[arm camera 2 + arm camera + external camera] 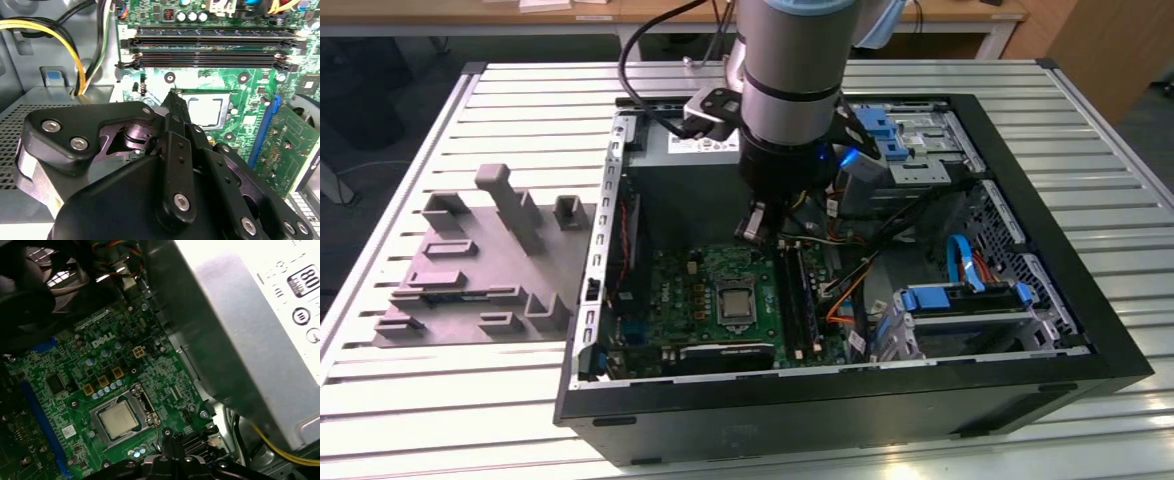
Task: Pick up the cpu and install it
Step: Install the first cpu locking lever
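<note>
While the arm hangs over the open computer case (1067,330), the gripper (172,97) stands above the green motherboard (680,290), with its fingers pressed together at the tip and nothing between them. The cpu (119,419) lies flat in the metal-framed socket (122,415), with its silvery top facing up; in the second wrist view it (205,111) appears just past the fingertips, not touching them. In the exterior view the socket (732,302) is near the middle of the board. A white brand word is printed on the board, and the big grey box (250,340) beside it carries a white label with round marks. On the exterior view's left, a grey fixture (467,270) rests on the slatted table (400,400).
</note>
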{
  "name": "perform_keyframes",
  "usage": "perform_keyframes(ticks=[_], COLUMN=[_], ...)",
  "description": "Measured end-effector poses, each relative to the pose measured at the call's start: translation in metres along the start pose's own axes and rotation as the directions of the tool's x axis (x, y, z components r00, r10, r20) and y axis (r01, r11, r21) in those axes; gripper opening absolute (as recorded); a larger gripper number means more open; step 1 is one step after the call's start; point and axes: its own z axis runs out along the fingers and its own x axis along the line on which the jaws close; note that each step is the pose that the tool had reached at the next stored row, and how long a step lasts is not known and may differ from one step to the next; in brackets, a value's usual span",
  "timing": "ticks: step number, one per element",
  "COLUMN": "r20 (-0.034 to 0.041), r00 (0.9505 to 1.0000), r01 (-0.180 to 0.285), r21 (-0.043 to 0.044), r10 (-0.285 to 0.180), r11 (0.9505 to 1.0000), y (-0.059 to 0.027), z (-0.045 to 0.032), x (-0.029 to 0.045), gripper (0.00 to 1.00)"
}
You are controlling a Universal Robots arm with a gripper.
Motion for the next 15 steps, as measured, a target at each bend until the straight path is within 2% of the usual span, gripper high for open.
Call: perform_keyframes(ticks=[3, 15], r20=[-0.0031, -0.0031], r00=[1.0, 1.0], r01=[0.001, 0.002], r21=[0.0018, 0.0019], r10=[-0.001, -0.002], r11=[1.0, 1.0], y=[-0.0012, -0.0013], z=[0.0001, 0.0001], x=[0.0022, 0.0022], gripper=[0.11, 0.11])
